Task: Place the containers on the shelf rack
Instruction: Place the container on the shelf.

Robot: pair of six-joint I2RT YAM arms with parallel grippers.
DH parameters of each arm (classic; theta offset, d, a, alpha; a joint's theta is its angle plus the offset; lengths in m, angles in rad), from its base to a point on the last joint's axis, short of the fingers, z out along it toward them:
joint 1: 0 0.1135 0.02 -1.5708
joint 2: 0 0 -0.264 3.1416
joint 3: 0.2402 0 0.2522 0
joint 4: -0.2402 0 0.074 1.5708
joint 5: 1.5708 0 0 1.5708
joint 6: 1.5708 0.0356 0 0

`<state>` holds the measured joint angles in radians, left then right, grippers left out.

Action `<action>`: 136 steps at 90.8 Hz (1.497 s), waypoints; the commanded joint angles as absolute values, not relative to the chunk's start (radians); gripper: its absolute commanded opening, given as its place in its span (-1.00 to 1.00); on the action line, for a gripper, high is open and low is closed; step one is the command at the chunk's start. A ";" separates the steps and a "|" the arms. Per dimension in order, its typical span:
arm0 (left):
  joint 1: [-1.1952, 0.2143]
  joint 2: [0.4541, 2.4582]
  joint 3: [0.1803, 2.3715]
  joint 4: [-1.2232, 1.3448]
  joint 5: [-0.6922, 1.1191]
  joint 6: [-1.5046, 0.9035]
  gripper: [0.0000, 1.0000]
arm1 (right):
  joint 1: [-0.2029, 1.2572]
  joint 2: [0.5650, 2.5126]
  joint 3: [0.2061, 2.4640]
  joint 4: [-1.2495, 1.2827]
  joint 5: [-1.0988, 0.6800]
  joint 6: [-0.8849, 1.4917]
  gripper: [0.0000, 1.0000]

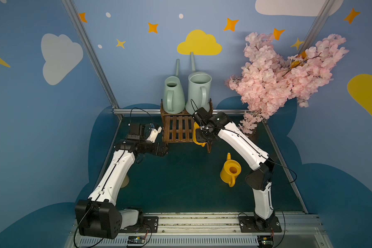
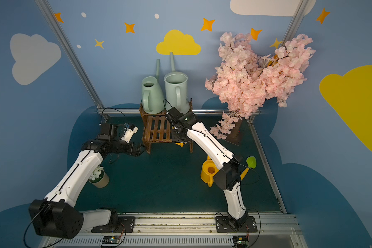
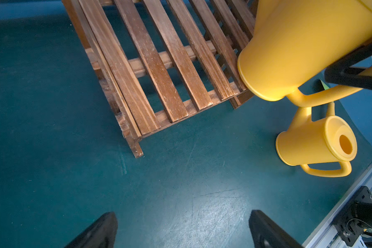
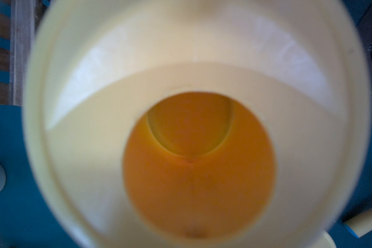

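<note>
Right hand (image 1: 204, 137) pinching yellow can (image 3: 299, 43) at three o'clock of shelf rack (image 1: 177, 128), left hand (image 3: 183, 216) spread, empty, at nine o'clock

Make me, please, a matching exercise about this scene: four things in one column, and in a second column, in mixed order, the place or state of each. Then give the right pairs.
1. grey-green watering can
2. rear yellow watering can
3. front yellow watering can
4. left pincer

A. open, holding nothing
B. standing on the shelf rack's upper tier
C. upright on the teal table
D. gripped by the right pincer, at the lower tier's corner

Pairs: 1-B, 2-D, 3-C, 4-A
</note>
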<state>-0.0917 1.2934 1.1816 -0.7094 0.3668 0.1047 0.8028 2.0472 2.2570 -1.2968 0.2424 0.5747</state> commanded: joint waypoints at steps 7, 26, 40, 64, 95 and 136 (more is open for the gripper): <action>-0.089 1.284 1.170 -0.709 0.383 0.103 1.00 | 0.819 1.995 2.274 -1.306 0.225 0.539 -0.77; -0.088 1.286 1.168 -0.707 0.388 0.104 1.00 | 0.817 2.019 2.295 -1.316 0.240 0.523 -0.72; -0.089 1.283 1.165 -0.707 0.388 0.105 1.00 | 0.815 2.042 2.327 -1.314 0.252 0.517 -0.62; -0.089 1.285 1.160 -0.704 0.388 0.107 1.00 | 0.814 2.073 2.363 -1.284 0.279 0.507 -0.50; -0.089 1.287 1.155 -0.703 0.387 0.109 1.00 | 0.810 2.108 2.363 -1.256 0.312 0.517 -0.51; -0.089 1.279 1.151 -0.703 0.387 0.109 1.00 | 0.814 2.142 2.357 -1.194 0.367 0.591 -0.51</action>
<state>-0.0917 1.2934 1.1664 -0.7052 0.3702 0.1051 0.8124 2.1262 2.3470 -1.2327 0.3321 0.5644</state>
